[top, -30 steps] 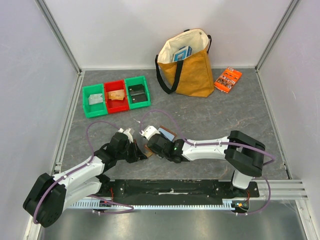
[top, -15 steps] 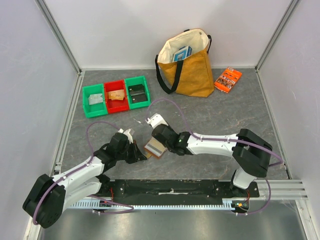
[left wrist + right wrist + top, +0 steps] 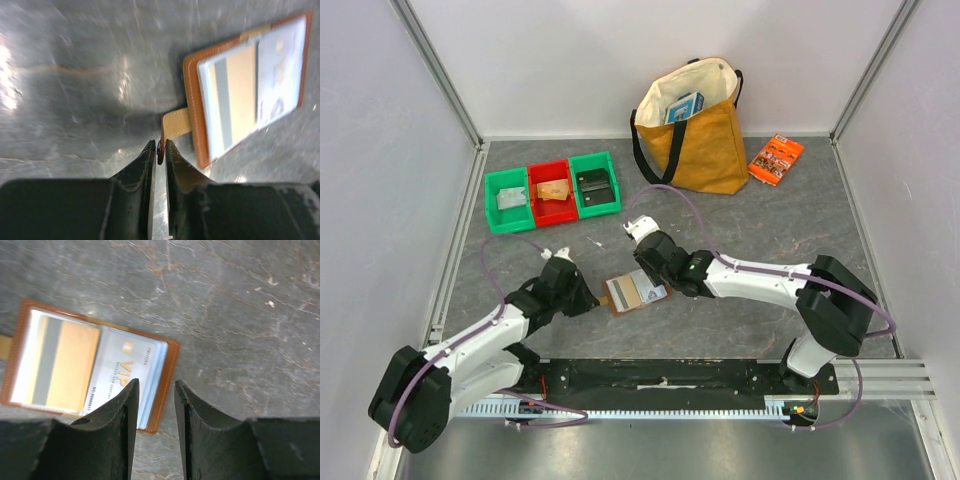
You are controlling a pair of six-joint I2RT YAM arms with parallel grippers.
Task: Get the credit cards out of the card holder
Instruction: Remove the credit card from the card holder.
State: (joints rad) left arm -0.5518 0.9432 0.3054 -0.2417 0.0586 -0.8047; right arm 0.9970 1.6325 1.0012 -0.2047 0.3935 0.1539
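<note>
Set down, card holder (image 3: 635, 293) lies beside right tool (image 3: 156, 386).

Table (image 3: 770, 260), near centre: card holder (image 3: 633, 293) lying open, flat. 2 credit cards (image 3: 67, 365) in its pockets, side by side. Left gripper (image 3: 160, 146) just L of holder, at tab (image 3: 175, 124). Right gripper (image 3: 156, 385) at R, over holder's edge. Rear L: 3 bins (image 3: 552, 192) in row. Rear centre: bag (image 3: 695, 140), upright, w/ box (image 3: 684, 106) inside. Packet (image 3: 776, 158) just R of bag.
</note>
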